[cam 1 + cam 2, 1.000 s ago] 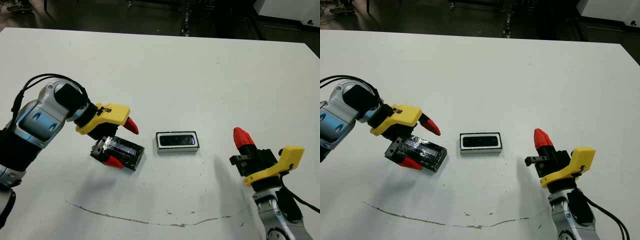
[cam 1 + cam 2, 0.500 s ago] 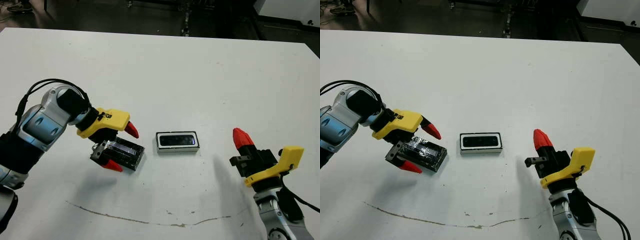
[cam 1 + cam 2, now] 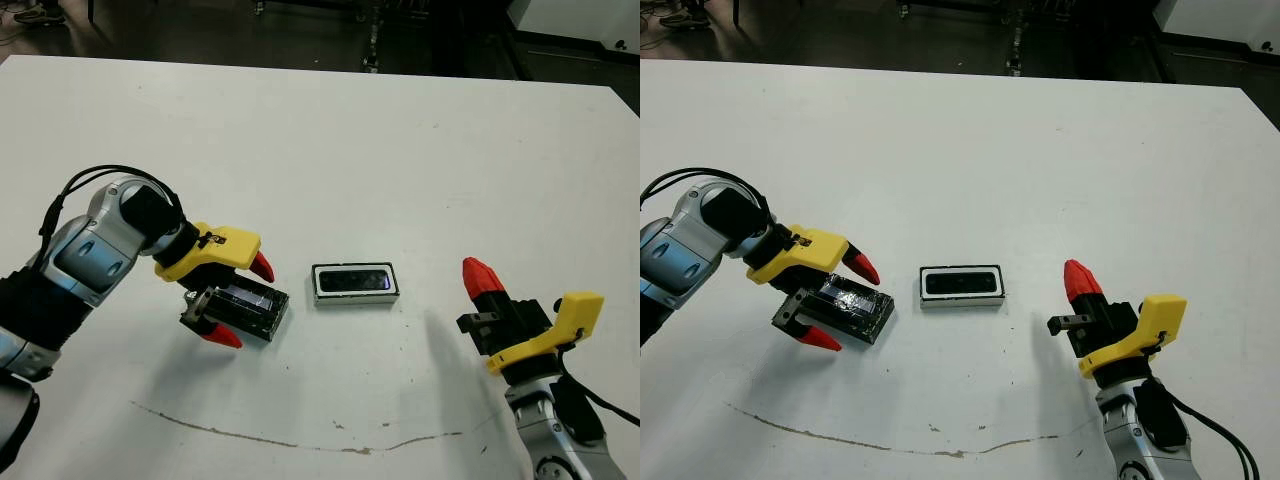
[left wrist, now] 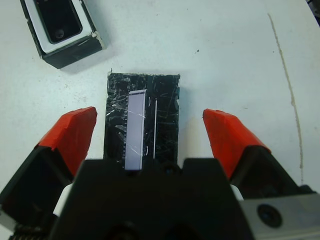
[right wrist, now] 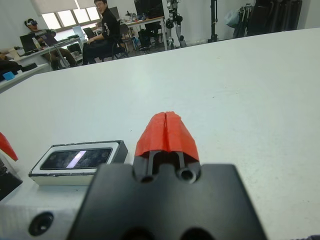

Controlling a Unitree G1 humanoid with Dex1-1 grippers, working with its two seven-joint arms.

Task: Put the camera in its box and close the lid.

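Left wrist view: left gripper straddling the lid
Its fingers are spread either side, not touching; camera lies in the box mid-table; right gripper fingers are pressed together

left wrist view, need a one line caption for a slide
Open left gripper straddling the lid on the table, with the camera already in its box nearby.
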